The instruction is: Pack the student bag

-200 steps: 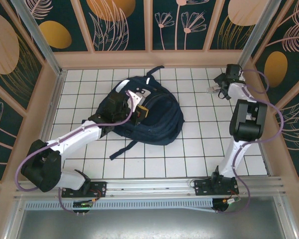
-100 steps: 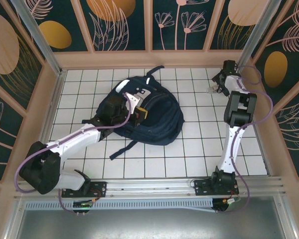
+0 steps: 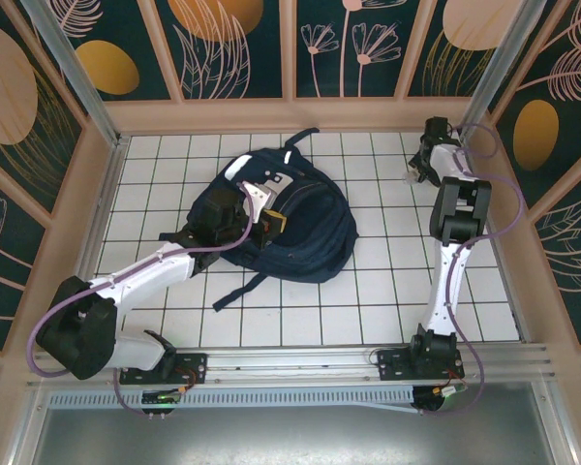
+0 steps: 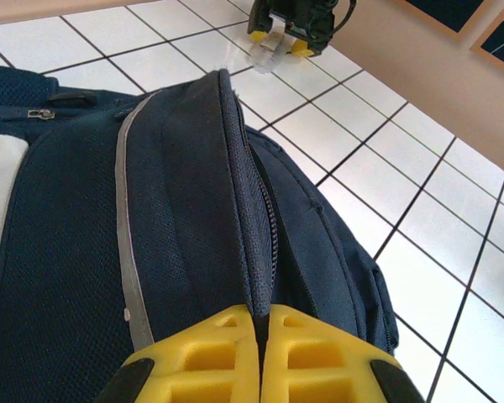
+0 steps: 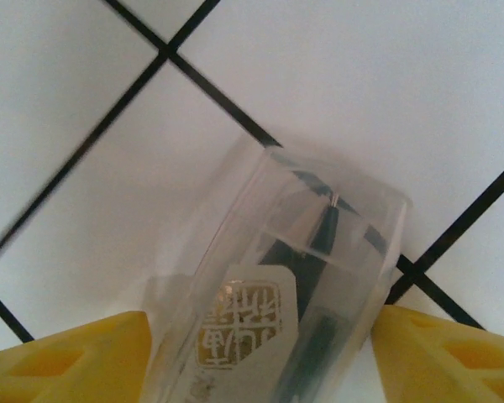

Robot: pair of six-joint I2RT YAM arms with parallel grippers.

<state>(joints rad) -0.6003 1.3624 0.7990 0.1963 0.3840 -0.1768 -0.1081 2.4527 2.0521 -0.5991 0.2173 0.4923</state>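
The student bag (image 3: 305, 228) is a navy backpack lying flat in the middle of the tiled floor. My left gripper (image 3: 269, 215) rests on its top. In the left wrist view its yellow fingers (image 4: 210, 353) are shut on the fabric fold along the bag's zipper (image 4: 265, 243). My right gripper (image 3: 418, 165) is low at the far right corner. A clear plastic pen case (image 5: 277, 294) with a gold-printed label and dark pens lies on the tiles there, and the yellow fingers (image 5: 84, 357) press against its two long sides. The left wrist view also catches that case (image 4: 269, 49) in the distance.
Wooden walls (image 3: 290, 114) with dark floral panels fence the white tiled floor (image 3: 387, 281). One dark strap (image 3: 240, 291) trails from the bag toward the near edge. Open tiles lie between the bag and the right arm (image 3: 455, 242).
The right arm has stretched further toward the far right corner and dropped onto the pen case, and its jaws have narrowed around it. The left gripper has kept its hold on the bag.
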